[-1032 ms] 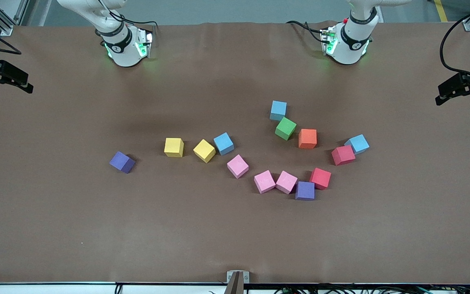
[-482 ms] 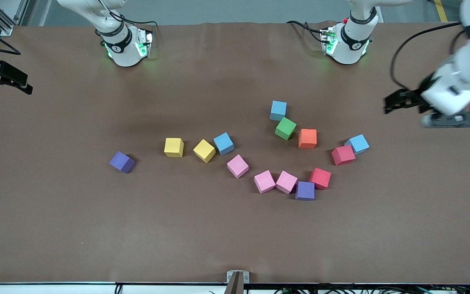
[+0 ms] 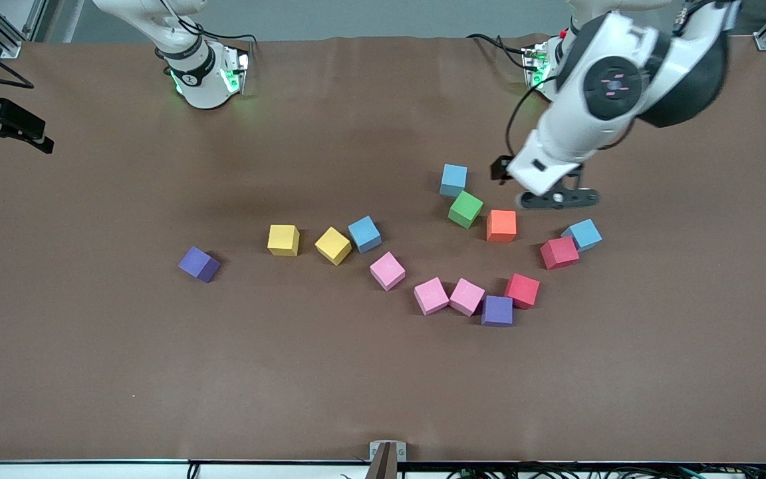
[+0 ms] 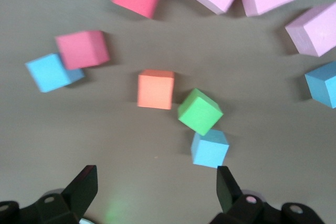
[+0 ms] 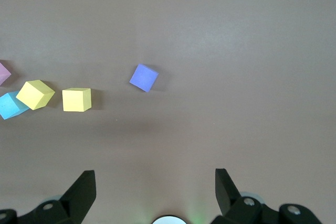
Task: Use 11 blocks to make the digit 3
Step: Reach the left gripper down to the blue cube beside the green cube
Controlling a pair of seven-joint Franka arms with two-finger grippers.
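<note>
Foam blocks lie scattered, no figure formed.

Even, soft overhead light (faint shadows), slight motion blur.

Two red cubes on the brown surface. One red cube toward the left arm's end, touching a light blue one. Other red cube nearer the front camera, touching a purple one. Small grey bracket at the surface's near edge, in the middle.
</note>
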